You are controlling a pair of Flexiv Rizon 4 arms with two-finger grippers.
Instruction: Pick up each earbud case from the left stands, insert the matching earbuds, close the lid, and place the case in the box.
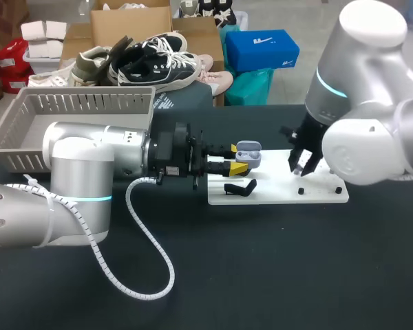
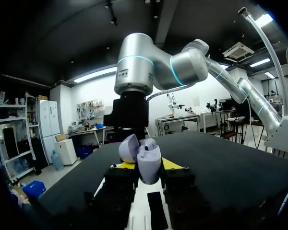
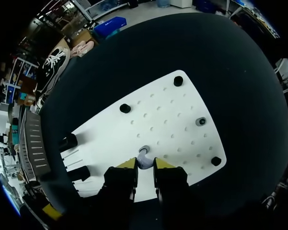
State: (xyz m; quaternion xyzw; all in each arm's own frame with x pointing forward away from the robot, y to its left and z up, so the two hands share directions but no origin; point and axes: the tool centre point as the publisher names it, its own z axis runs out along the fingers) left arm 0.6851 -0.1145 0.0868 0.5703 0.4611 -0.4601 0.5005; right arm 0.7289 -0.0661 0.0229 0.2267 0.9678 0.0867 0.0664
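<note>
Earbud case (image 1: 248,155), pale grey-blue with its lid swung open, is off the stands and held in the air over the left end of the white pegboard (image 1: 310,196), which lies on the black table (image 1: 261,289) toward its far edge and right of the middle. The left claw (image 1: 237,158) is closed on the case, one yellow tip pressing each side. It holds the case with the cavity facing up, which I judge is meant to give the other arm a steady, open target. The right claw (image 3: 145,165) hangs over the middle of the board. Its tips stand close together and pinch a small pale earbud (image 3: 144,158) from both sides, apparently right at the board's surface, so the step in hand looks like lifting that earbud to carry it to the waiting case. A second small grey piece (image 3: 200,121) sits on the board farther ahead, between two black pegs. It may be the matching earbud, but it is too small to tell. A black stand (image 1: 239,188) on the board's left end, just below the held case, is bare. The grey slatted box (image 1: 89,103) waits at the table's far left corner, well apart from both claws. No label or writing can be made out on the case, the earbud or the board.
</note>
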